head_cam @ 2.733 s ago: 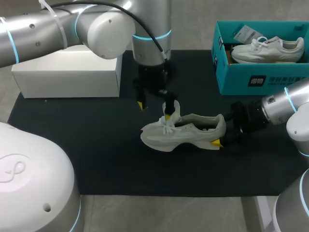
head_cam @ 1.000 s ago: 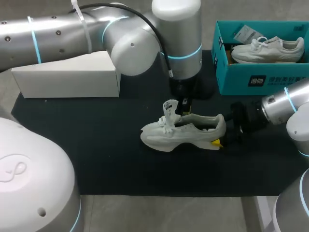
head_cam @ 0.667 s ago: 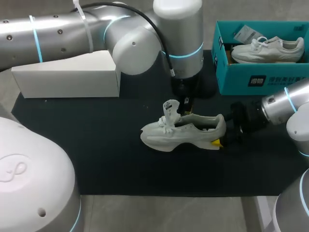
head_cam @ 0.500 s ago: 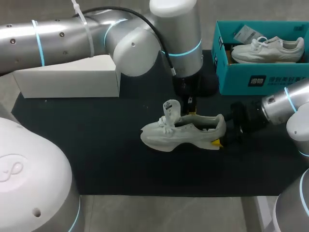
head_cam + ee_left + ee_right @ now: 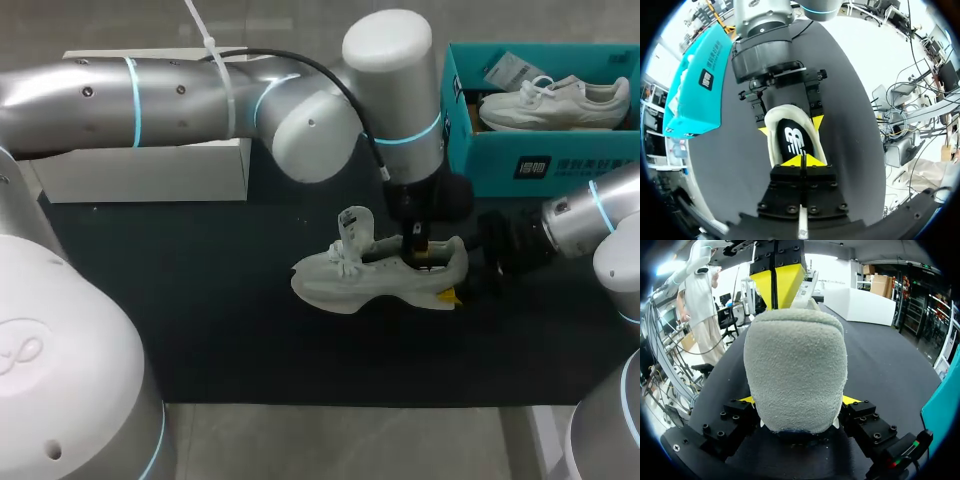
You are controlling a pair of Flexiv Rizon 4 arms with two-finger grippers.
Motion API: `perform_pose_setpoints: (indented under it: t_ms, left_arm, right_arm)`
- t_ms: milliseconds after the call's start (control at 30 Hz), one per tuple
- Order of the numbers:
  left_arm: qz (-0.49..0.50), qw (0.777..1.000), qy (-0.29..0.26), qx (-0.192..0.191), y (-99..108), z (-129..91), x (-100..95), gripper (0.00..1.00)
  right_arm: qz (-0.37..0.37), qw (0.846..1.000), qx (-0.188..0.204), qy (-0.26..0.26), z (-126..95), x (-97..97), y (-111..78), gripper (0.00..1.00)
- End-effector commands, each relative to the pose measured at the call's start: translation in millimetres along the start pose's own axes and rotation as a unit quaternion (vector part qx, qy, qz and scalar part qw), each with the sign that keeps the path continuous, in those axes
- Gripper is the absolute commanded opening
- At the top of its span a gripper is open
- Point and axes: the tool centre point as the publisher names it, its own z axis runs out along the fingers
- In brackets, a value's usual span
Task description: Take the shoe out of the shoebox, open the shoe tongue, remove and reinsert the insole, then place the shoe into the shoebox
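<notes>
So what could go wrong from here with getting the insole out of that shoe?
The left tool has its tips shut together at the black insole inside the pale grey suede sneaker. Pushing in closed might shove the insole rather than pinch it. The right tool clamps only the heel, so an upward pull could tip the sneaker or slip it free. The raised white tongue could flop back over the insole.
</notes>
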Motion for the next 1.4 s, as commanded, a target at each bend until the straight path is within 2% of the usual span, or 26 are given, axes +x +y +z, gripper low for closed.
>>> perform_pose_setpoints:
  t_ms: [33, 267, 500, 767, 800, 833, 933, 1100, 1400]
  left_arm:
    - [-0.007, 1.0, 0.0, 0.002, 2.1, 25.5, -5.4, 0.0]
    - [-0.012, 1.0, 0.009, -0.008, 12.8, 38.3, -6.2, 0.0]
    - [-0.019, 0.998, 0.054, -0.017, 29.7, 46.5, 10.5, 0.0]
    - [-0.019, 0.996, 0.085, -0.02, 35.2, 55.6, 26.3, 0.0]
    - [-0.017, 0.996, 0.087, -0.022, 35.8, 57.9, 27.0, 0.1]
    - [-0.017, 0.995, 0.091, -0.021, 36.2, 59.3, 27.4, 0.25]
    - [-0.014, 0.995, 0.096, -0.018, 36.7, 58.4, 29.1, 0.37]
    - [-0.01, 0.996, 0.09, -0.018, 36.0, 62.1, 27.6, 0.35]
    - [-0.004, 0.998, 0.042, -0.035, 37.1, 87.8, 15.5, 0.34]
  right_arm:
    - [0.0, 1.0, 0.001, -0.001, 3.2, -1.2, -4.5, 0.0]
    - [0.0, 1.0, 0.001, -0.001, 3.2, -1.2, -4.5, 0.0]
    - [0.0, 1.0, 0.001, -0.001, 3.2, -1.2, -4.5, 0.0]
    - [0.0, 1.0, 0.001, -0.001, 3.2, -1.2, -4.5, 0.0]
    - [0.0, 1.0, 0.001, -0.001, 3.2, -1.2, -4.5, 0.0]
    - [0.0, 1.0, 0.001, -0.001, 3.2, -1.2, -4.5, 0.0]
    - [0.0, 1.0, 0.001, -0.001, 3.2, -1.2, -4.5, 0.0]
    - [0.0, 1.0, 0.001, -0.001, 3.2, -1.2, -4.5, 0.0]
    - [0.0, 1.0, 0.001, -0.001, 3.2, -1.2, -4.5, 0.0]
